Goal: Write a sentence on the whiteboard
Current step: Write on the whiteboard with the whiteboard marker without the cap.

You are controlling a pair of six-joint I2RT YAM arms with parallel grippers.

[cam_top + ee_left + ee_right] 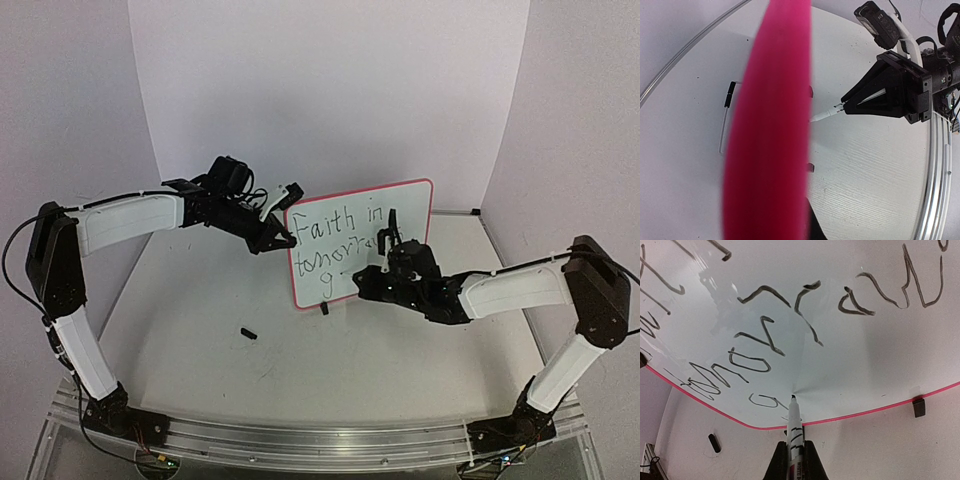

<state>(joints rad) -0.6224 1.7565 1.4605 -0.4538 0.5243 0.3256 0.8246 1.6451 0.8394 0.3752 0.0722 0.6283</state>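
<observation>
The whiteboard (400, 205) stands upright mid-table, with a red-pink frame. The sentence (335, 232) on it reads "Faith in", a second line partly hidden by the right arm, and a lone "g" below. My left gripper (279, 238) is shut on the board's left edge; in the left wrist view the blurred pink frame (770, 130) hides the jaws. My right gripper (795, 446) is shut on a white marker (795, 422), whose tip rests on the whiteboard (850, 360) just right of the "g" (764, 401), close above the bottom frame.
A small black marker cap (249, 333) lies on the table in front of the board's left corner; it shows as the cap (714, 442) in the right wrist view. A black foot (919, 407) props the board. White walls close in behind and at the sides.
</observation>
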